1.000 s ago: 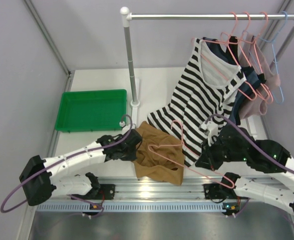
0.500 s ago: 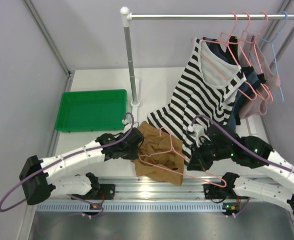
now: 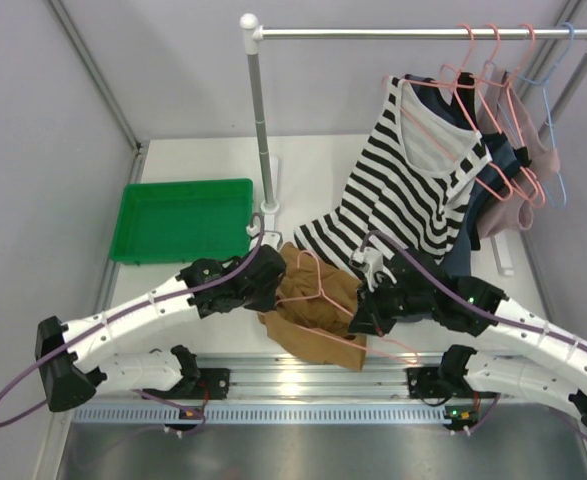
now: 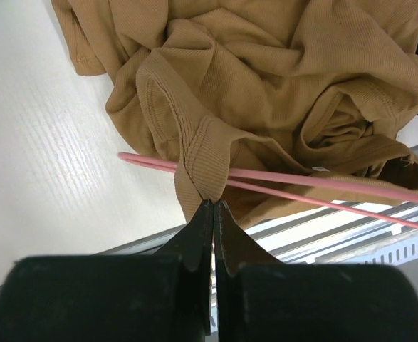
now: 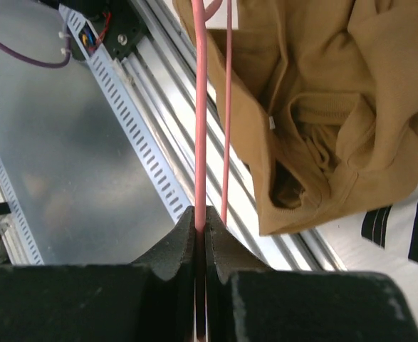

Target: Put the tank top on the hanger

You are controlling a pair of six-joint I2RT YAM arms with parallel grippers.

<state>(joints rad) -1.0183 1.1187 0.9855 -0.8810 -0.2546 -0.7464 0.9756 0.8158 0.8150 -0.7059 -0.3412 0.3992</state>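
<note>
The tank top (image 3: 318, 318) lies crumpled on the table (image 3: 203, 165) at its near edge, between the two arms. The hanger (image 4: 322, 182) lies across it, one wire passing behind a ribbed strap. The left gripper (image 4: 212, 206) is pinched closed on that strap. The right gripper (image 5: 200, 211) is clamped on a hanger wire. Farther back, a striped top (image 3: 403, 190) hangs from the rail (image 3: 393, 33). A green tray (image 3: 188, 184) sits at left.

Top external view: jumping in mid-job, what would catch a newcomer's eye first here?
The crumpled brown tank top at front centre, between both arms: the left gripper pinches one of its straps, and the right gripper clamps the pink hanger that crosses it. Behind, a black-and-white striped top hangs from the rail at right, and a green tray sits at left.
</note>
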